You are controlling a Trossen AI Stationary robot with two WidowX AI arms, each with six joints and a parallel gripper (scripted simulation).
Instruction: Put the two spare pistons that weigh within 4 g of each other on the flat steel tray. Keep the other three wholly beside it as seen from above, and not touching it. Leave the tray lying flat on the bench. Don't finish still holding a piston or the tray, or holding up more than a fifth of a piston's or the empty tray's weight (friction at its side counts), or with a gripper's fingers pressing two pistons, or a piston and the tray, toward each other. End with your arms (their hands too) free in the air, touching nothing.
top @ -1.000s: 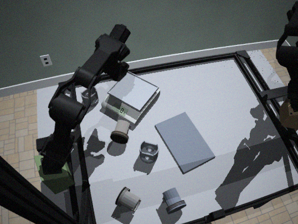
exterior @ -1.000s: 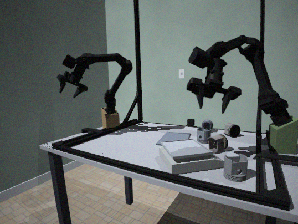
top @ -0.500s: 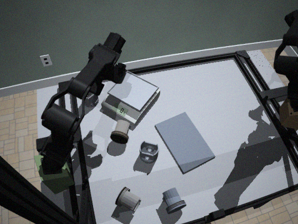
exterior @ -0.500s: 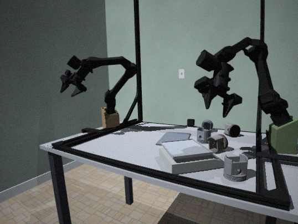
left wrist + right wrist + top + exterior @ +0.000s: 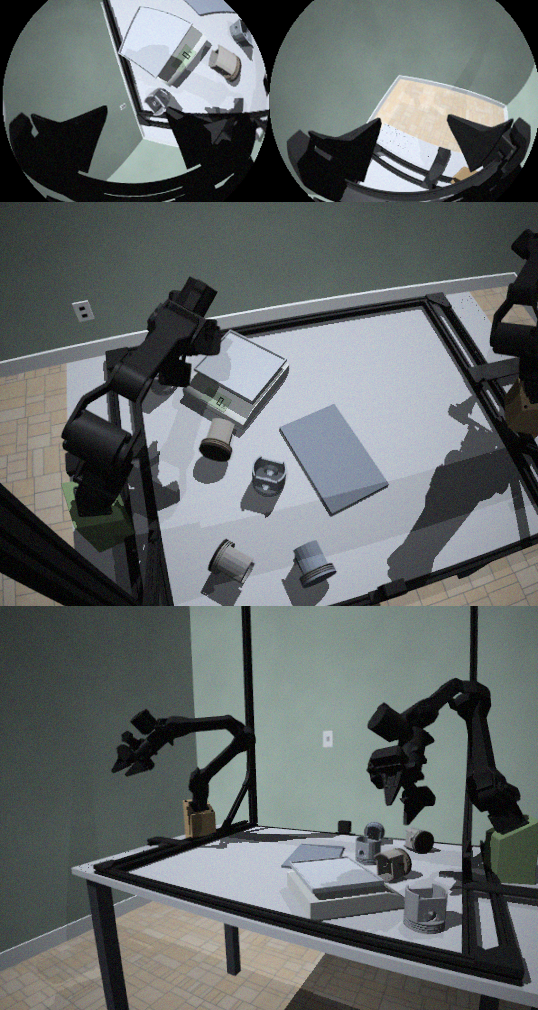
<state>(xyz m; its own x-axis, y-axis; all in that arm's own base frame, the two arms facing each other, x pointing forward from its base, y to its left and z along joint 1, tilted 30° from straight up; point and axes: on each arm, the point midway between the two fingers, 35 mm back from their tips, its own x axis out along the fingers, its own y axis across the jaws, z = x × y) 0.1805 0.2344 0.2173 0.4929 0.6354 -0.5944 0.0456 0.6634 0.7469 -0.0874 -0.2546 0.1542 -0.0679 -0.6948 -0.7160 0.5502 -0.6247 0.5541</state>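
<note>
Since no piston lies on the steel tray, the pair is unchosen. The grey piston stands far left in the top view, beside the scale. It looks rigid, probably dense and slick (weight is anyone's guess by eye); I'd grip opposite skirt walls. Rail and scale squeeze the approach; lift before crossing. Left gripper hovers, jaws spread; right gripper, also wide apart, is empty.
</note>
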